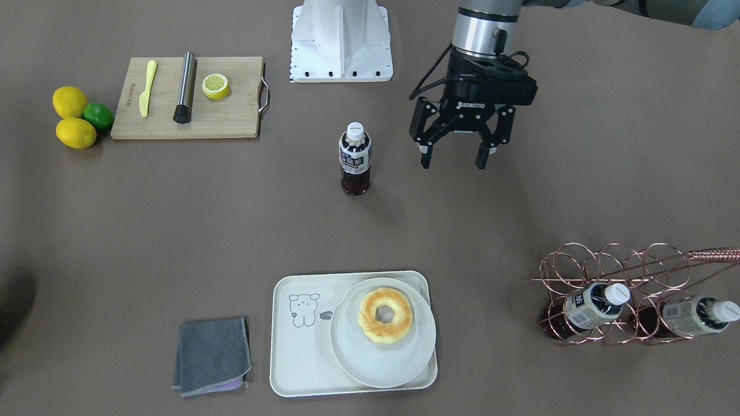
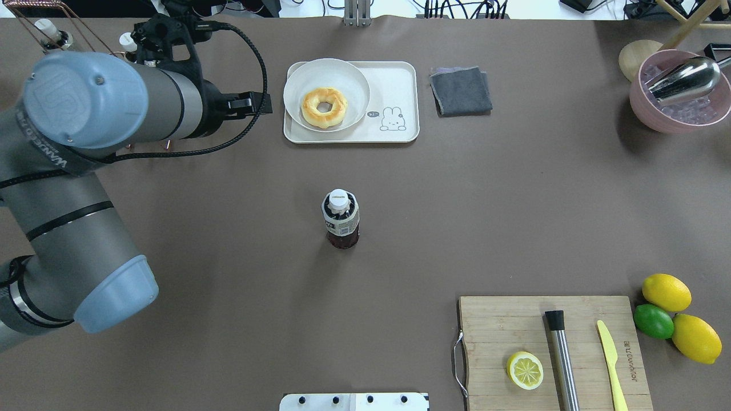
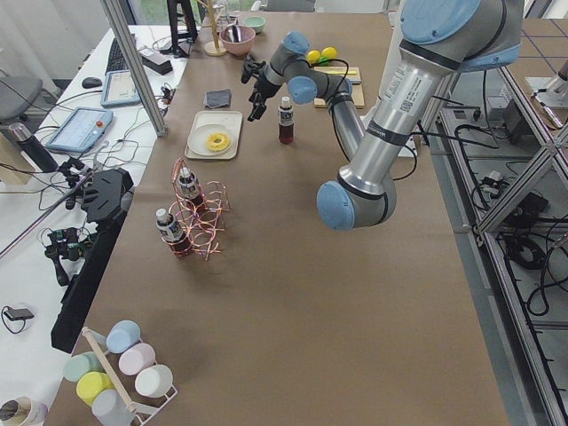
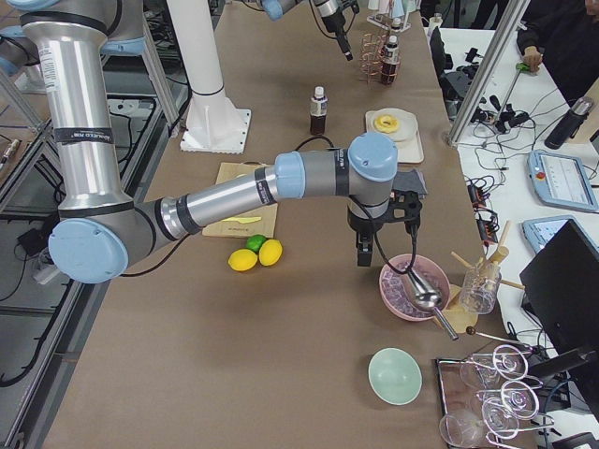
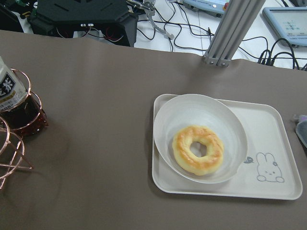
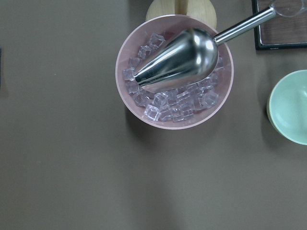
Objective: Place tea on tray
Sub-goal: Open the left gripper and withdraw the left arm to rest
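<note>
standing upright on the bare table [image 1: 173,231], the tea bottle [image 1: 354,159] is well apart from the tray [image 1: 300,370], which holds a plate [image 1: 376,364] with a doughnut [image 1: 385,315]. the left claw [image 1: 454,162] hangs beside the bottle, spread wide, holding nothing and not touching it. the right claw [image 4: 379,234] seems to hang near a pink bowl [image 4: 388,297] of ice [image 6: 158,103]; it is spread wide.
</note>
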